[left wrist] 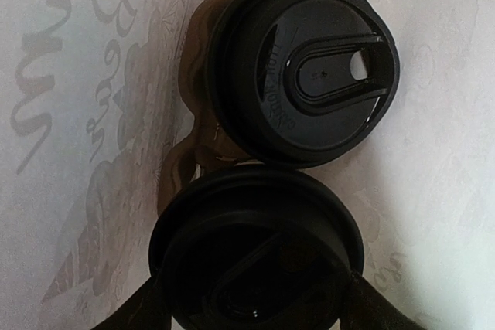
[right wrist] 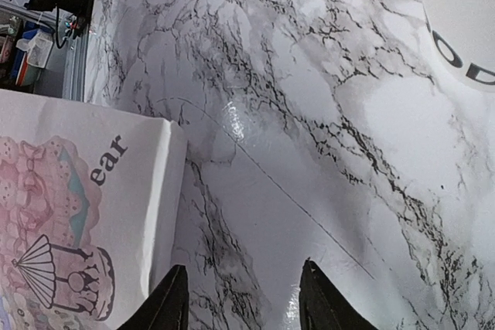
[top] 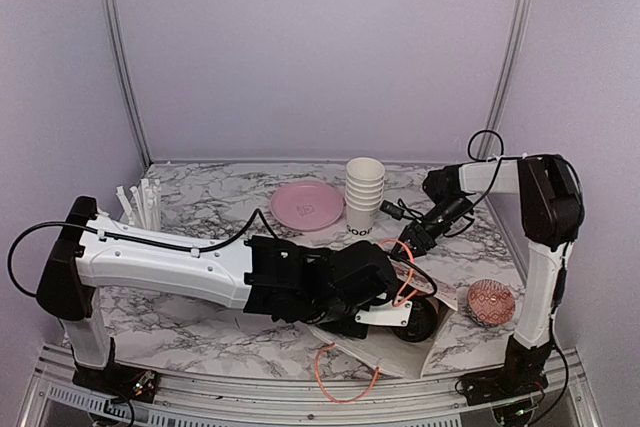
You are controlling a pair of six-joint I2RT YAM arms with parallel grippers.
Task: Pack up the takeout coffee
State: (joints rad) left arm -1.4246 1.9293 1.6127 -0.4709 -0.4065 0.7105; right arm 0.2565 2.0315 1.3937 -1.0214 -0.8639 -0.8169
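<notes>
In the left wrist view two takeout coffee cups show from above as round black lids inside the white paper bag [left wrist: 77, 113]. The far cup [left wrist: 305, 67] sits in a brown cup carrier beside the bag wall. The near cup [left wrist: 255, 245] sits between my left gripper's fingers [left wrist: 135, 307], which press on both sides of its lid; my left gripper [left wrist: 255, 287] is shut on it. From above, the left arm reaches across into the bag [top: 385, 349] standing open at the front right. My right gripper [right wrist: 244, 266] hangs open over bare marble, just beside the bag [right wrist: 69, 214].
A stack of white paper cups [top: 364, 192] and a pink plate [top: 307, 205] stand at the back. A cup of white straws [top: 140, 202] is at the back left. A patterned bowl [top: 491, 300] sits at the right. The bag's orange handle [top: 345, 379] loops over the front edge.
</notes>
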